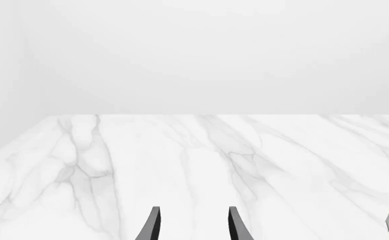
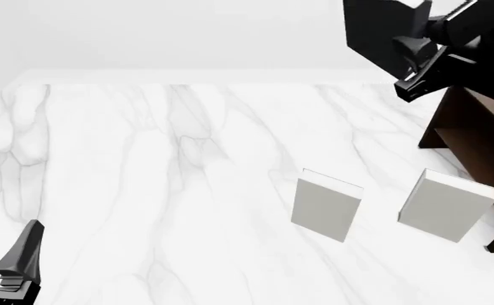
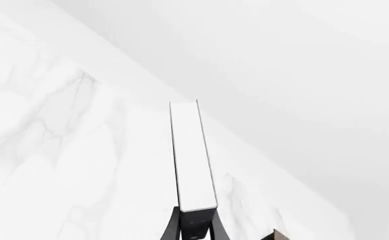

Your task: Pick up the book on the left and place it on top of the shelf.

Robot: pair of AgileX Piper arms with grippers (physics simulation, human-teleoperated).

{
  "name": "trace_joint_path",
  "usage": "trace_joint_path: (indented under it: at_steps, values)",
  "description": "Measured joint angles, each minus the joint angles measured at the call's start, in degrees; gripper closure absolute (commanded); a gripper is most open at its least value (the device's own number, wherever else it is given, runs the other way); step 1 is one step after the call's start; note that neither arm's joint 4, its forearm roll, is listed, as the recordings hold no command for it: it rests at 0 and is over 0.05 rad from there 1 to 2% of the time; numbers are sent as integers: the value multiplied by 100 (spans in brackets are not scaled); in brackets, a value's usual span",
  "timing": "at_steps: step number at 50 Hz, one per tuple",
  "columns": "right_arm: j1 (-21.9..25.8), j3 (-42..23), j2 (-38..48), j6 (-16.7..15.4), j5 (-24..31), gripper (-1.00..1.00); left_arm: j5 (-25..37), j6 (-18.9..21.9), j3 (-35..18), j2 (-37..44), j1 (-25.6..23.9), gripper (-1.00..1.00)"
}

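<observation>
White marble with grey veining fills the table [image 2: 145, 178], and behind it we see only a plain pale wall. Two white-grey books [image 2: 327, 208] stand upright near the right side, well apart from our left gripper [image 1: 193, 227], which hangs low at the near left corner with its fingers spread and nothing between them.

Our right gripper [image 3: 193, 227] is clamped on the black hardcover book [image 3: 193, 155]; its wrist view shows the white page edge running straight out from between the fingers. In the front view the book [image 2: 383, 32] is a dark slab raised high at the upper right, up above and just beside the dark brown shelf [image 2: 472, 136], whose top runs off the frame edge.

We judge the pick finished and the carry well along: we are in the placing step. Next we need to bring the book over the shelf's flat top, turn it flat or settle it square, lower until it bears, and only then release. We cannot see how much of the top lies under the book, so alignment is our main concern.
</observation>
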Motion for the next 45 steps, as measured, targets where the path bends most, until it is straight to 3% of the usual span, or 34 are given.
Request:
trace_joint_path:
  at_steps: [28,45]
  values:
    - [-950,231,-137,-936,-85,100,0,0,0,0,0,-100]
    - [-1475,305,-114,-1306,-214,100,0,0,0,0,0,-100]
